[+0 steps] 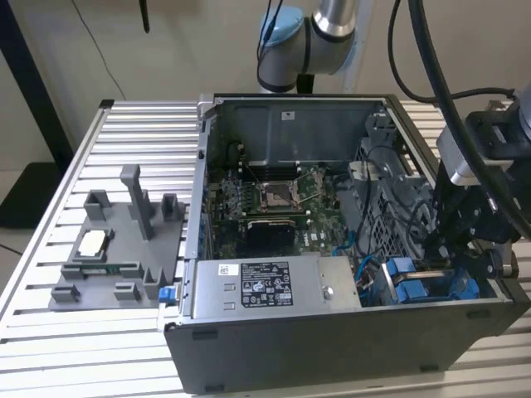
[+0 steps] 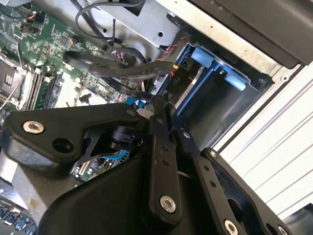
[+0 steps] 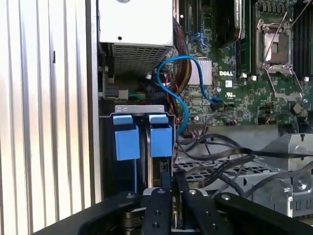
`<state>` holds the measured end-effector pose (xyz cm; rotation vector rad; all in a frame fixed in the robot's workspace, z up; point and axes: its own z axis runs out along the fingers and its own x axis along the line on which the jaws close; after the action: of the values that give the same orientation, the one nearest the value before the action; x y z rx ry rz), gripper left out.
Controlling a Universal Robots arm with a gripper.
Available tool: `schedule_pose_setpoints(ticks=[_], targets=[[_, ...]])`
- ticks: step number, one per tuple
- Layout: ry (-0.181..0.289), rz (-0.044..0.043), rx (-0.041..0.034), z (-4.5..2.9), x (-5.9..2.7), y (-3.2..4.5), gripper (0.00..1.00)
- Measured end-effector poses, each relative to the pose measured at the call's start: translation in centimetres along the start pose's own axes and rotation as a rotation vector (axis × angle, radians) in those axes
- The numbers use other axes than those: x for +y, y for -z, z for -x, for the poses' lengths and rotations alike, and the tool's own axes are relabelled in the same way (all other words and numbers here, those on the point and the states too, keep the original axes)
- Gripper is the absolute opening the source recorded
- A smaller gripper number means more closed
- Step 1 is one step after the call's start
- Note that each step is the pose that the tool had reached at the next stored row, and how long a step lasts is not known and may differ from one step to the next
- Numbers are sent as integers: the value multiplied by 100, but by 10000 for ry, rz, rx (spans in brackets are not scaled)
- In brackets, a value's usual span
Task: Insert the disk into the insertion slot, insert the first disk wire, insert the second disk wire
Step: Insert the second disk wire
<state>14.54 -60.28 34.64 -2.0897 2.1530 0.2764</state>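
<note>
I see the gripper reaching down into the corner of the open case at the exterior view's right, right over the slot. Its two black fingers sit close together, almost parallel; something thin and pale shows between the tips in the second wrist view, but I cannot tell whether they are clamped on it. In the first wrist view the fingertips stand just at the edge of the slot, beside the two blue tabs. The disk looks seated in the slot: in the second wrist view I see its metal edge inside the blue carrier, with blue tabs at the bay's outer end. A bundle of black cables runs just above the fingertips toward the disk's near end. A blue cable loops from the motherboard down toward the slot; I cannot tell where its end sits. Further out, the grey power supply lies along the case's near wall, next to the slot. The case stands on a ribbed metal table. Well apart, toward the exterior view's left, a grey fixture holds a few small parts.
</note>
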Motion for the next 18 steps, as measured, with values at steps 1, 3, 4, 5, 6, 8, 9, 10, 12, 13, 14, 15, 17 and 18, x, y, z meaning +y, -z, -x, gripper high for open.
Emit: schedule_pose_setpoints(ticks=[1, 3, 4, 5, 6, 8, 9, 10, 12, 13, 14, 15, 17, 18], targets=[[2, 0, 0, -8, -3, -8, 16], [1, 0, 3, -13, -5, -23, 16], [1, 0, 2, -15, -7, -30, 16], [1, 0, 2, -17, -9, -38, 16], [3, 0, 3, -18, -14, -44, 16], [2, 0, 5, -20, -23, -50, 16], [2, 0, 5, -21, -29, -53, 16], [2, 1, 2, -21, -34, -57, 16], [0, 0, 1, -24, -36, -73, 16], [0, -1, 2, -28, -37, -85, 16], [1, -1, 4, -31, -38, -101, 16], [1, 0, 10, -34, -39, -116, 16], [1, -1, 3, -37, -40, -128, 16], [2, 0, -32, -37, -39, -128, 17]])
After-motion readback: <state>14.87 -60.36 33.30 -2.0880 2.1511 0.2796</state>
